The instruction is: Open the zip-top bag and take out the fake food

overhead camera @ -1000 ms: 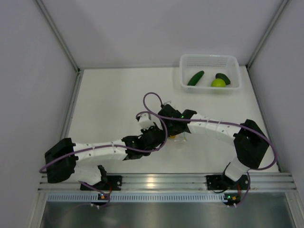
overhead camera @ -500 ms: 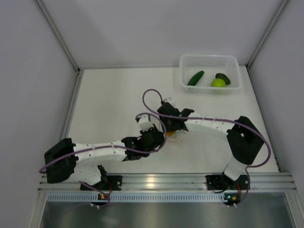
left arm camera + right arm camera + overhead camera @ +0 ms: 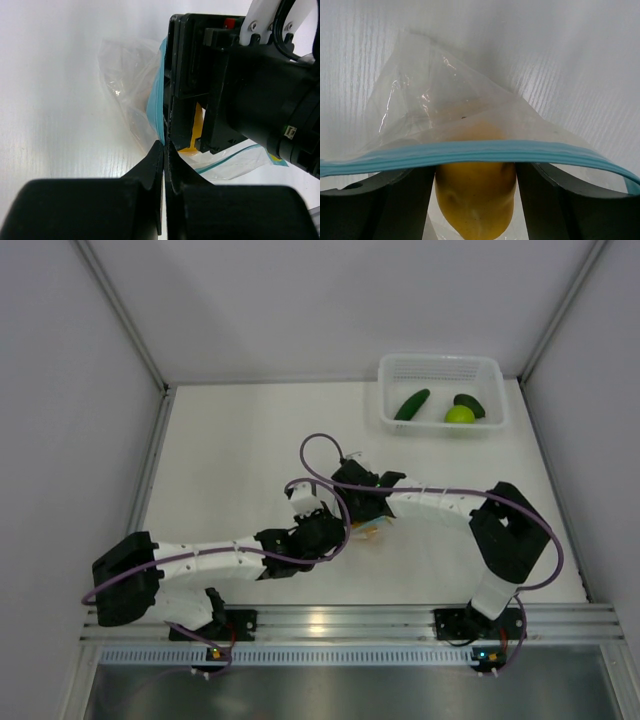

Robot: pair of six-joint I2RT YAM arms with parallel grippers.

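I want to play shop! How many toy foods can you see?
4. In the white plastic mesh basket: a long dark green cucumber, a lime-green ball, a dark green oval. An orange round fruit sits in the clear zip-top bag. More may be hidden.

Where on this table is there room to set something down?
Bare table lies between the left wall and the left arm, and along the back wall left of the basket. A patch sits between the basket and the right arm. The middle is crowded: both arms meet over the zip-top bag.
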